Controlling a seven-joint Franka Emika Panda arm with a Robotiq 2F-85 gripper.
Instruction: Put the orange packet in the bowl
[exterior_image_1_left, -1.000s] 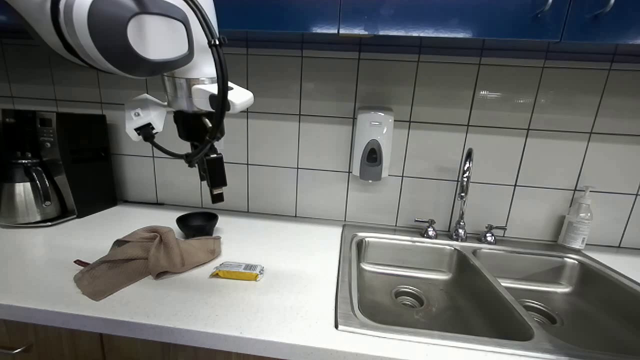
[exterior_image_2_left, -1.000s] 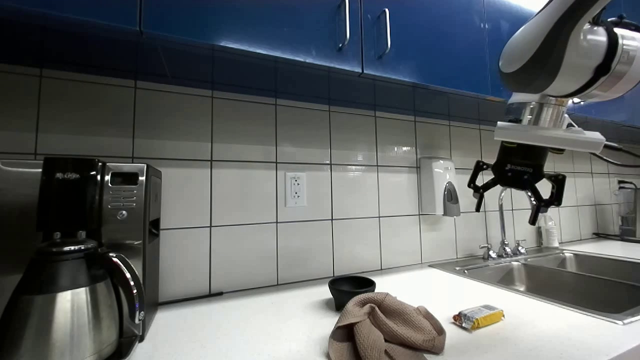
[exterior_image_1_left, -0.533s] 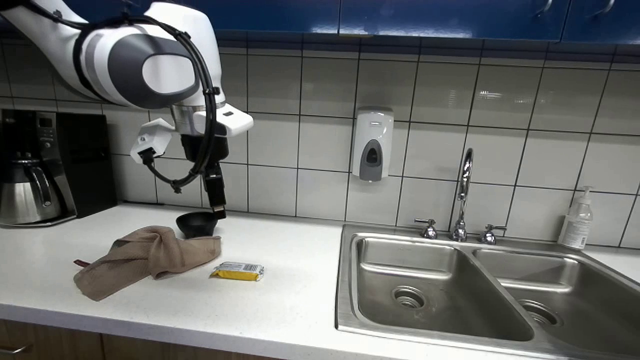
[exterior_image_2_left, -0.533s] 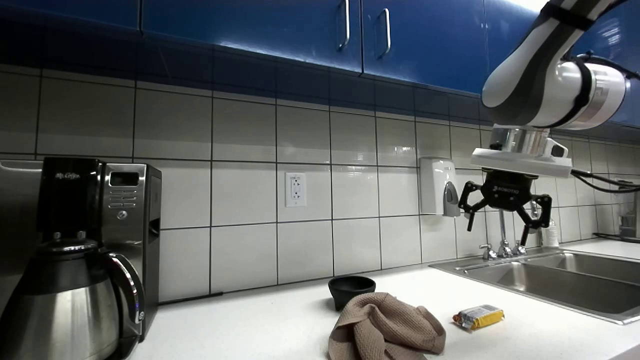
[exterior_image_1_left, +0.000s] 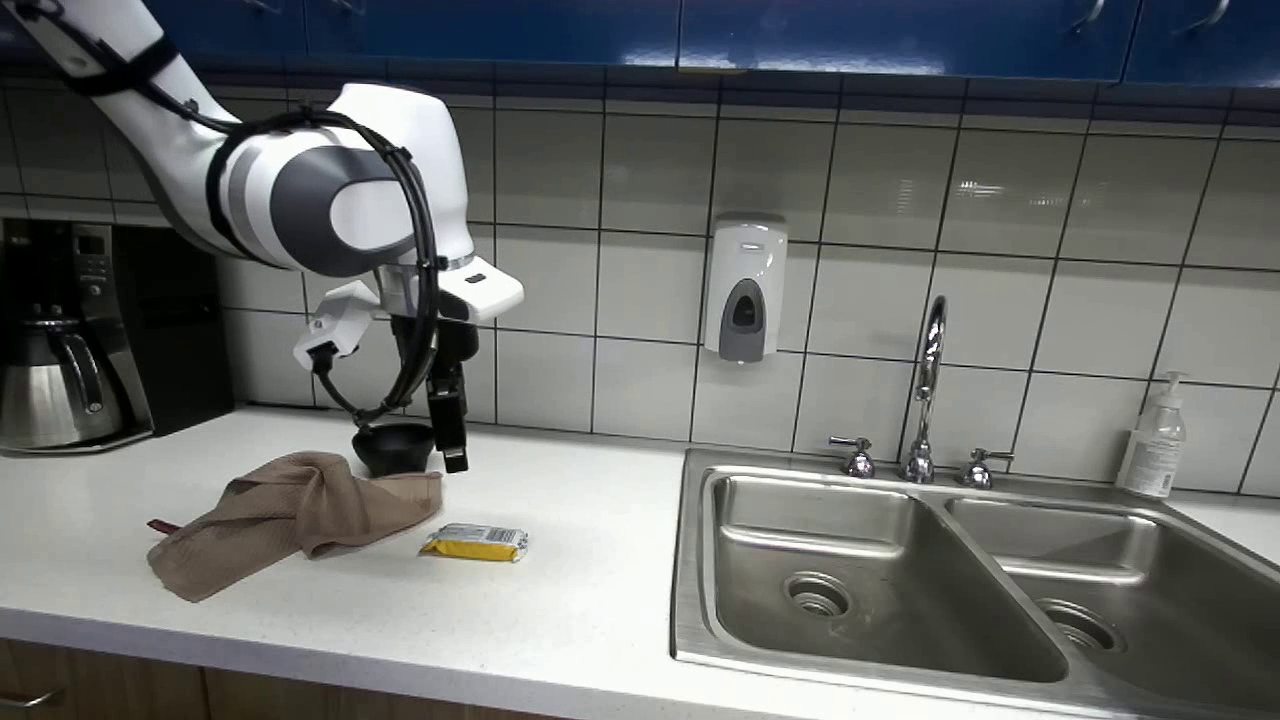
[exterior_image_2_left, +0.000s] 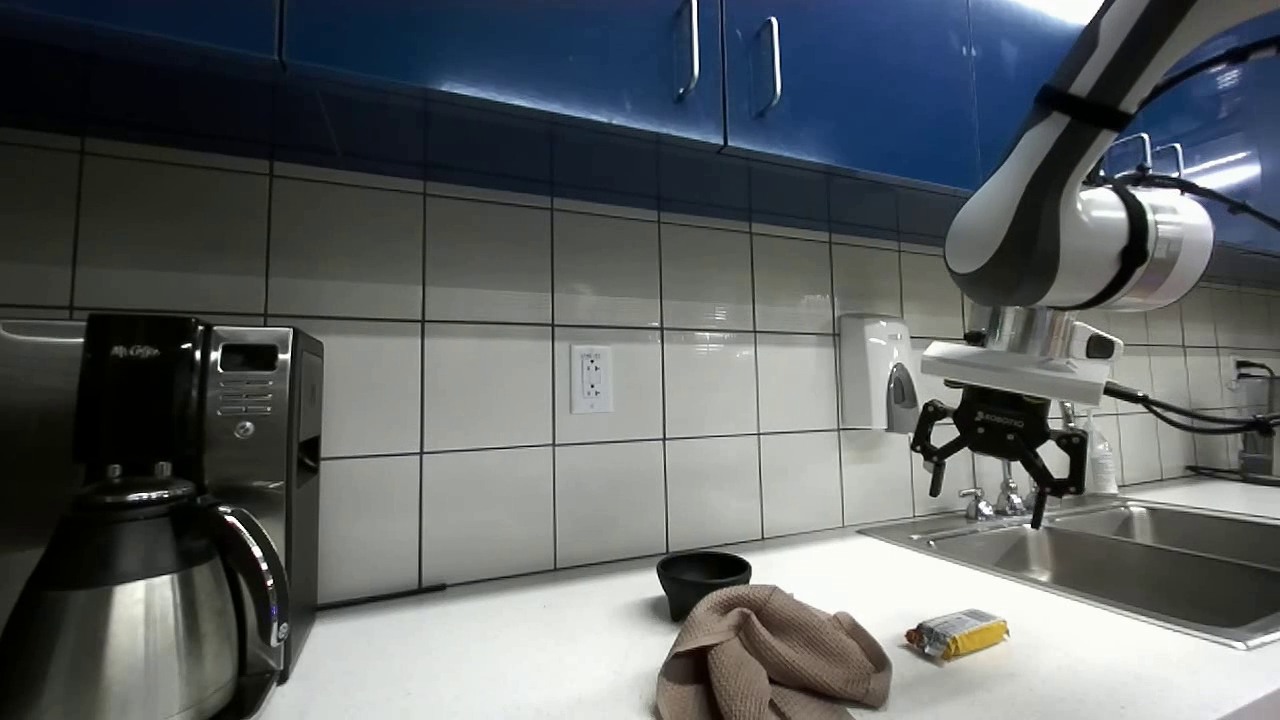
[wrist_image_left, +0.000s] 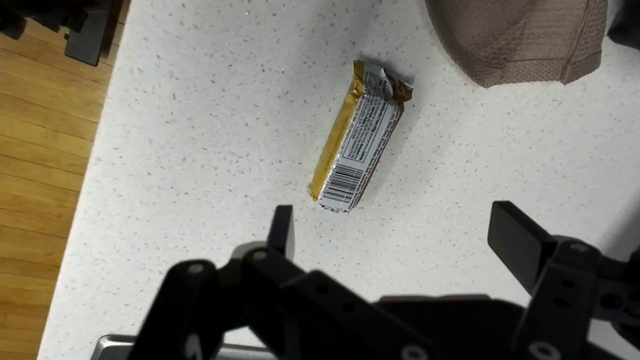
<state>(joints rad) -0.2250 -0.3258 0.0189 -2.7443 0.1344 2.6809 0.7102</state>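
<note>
There's our packet (wrist_image_left: 361, 139) on the table (wrist_image_left: 200, 150), near but clear of the towel (wrist_image_left: 525, 42): light, slick, maybe crumbly, we'd guess, so we'd nip gently across its middle. Higher than the towel, our pincer (exterior_image_2_left: 987, 502) gapes wide, holding nothing.

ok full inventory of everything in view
packet: 1, yellow and silver, between towel and sink
bowl: 1, black, behind towel
towel: 1, brown, on counter
coffee maker: 1, black and silver, on counter
jug: 1, silver and black, in coffee maker
sink: 1, grey, in counter
tap: 1, silver, at sink
pump bottle: 1, whitish, near sink
dispenser: 1, white and grey, on wall
socket: 1, white, on wall
wall: 1, whitish, tiled, behind counter
cupboards: several, blue, overhead
cabinets: 2 visible, brown, under counter
counter: 1, white, along wall
floor: 1, brown, below counter
arm: 1, white and grey, above counter
gripper: 1, black, open above counter
</note>
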